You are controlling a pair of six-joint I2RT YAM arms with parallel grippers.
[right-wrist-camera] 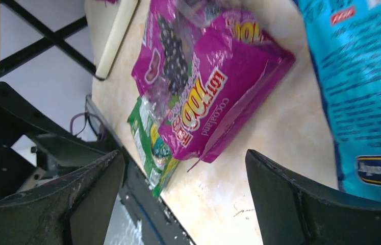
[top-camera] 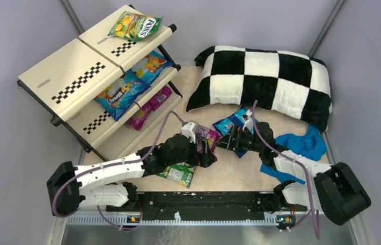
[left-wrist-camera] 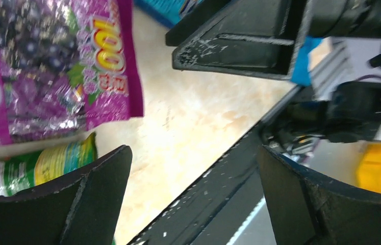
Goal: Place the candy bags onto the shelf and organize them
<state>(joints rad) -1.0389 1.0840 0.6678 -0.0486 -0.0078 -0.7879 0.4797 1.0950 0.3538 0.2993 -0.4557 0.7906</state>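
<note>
Magenta and glossy, the grape candy bag lies on the surface touching a green-white bag, between our left tool and right tool, both spread wide and empty; we judge it light, soft and slippery, best pinched at a sealed edge.
</note>
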